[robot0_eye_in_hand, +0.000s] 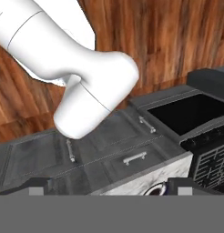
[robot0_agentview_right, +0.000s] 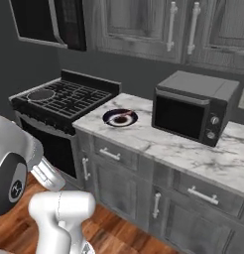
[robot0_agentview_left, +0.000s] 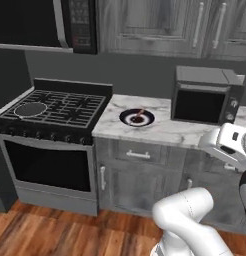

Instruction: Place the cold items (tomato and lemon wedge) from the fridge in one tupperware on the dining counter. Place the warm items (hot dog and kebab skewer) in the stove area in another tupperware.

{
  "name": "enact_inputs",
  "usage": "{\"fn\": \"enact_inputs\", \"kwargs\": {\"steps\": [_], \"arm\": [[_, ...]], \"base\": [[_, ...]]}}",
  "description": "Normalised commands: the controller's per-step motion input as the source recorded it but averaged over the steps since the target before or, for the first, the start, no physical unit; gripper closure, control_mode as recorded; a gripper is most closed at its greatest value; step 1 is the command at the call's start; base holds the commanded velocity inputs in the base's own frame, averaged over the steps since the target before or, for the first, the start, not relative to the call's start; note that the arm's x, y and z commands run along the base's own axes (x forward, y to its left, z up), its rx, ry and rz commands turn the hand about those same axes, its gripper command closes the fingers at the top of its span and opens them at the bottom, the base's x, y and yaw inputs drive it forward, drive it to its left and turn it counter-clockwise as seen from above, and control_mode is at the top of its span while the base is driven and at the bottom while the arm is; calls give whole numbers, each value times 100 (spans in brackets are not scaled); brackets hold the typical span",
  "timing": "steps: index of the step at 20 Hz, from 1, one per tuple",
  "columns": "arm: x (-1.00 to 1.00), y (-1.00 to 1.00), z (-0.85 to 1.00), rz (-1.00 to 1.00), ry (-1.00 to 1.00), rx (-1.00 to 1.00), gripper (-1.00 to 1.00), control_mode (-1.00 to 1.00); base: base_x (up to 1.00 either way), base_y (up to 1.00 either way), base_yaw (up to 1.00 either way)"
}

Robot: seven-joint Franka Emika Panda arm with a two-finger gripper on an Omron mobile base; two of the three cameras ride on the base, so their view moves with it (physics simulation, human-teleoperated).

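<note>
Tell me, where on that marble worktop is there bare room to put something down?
The white marble counter is bare along its front edge before the dark countertop oven, and between that oven and the small dark round plate. It is tighter beside the black stove, where the plate sits.

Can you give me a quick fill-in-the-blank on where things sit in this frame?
1. The dark plate rests on the marble counter between the stove and the ____.
2. The round pan sits on the stove's front ____ burner.
3. The cabinet doors under the counter are all ____.

Missing words: toaster oven; left; closed
</note>
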Motion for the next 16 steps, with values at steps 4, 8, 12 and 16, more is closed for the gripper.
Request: {"fn": "enact_inputs", "kwargs": {"steps": [4, 8, 12, 16], "arm": [[0, 0, 0, 0, 0, 0, -100, 100], [0, 0, 0, 0, 0, 0, -100, 100], [0, 0, 0, 0, 0, 0, -100, 100], [0, 0, 0, 0, 0, 0, -100, 100]], "base": [[58, 39, -27], [49, 30, -31], [43, 24, -32], [57, 27, -31]]}}
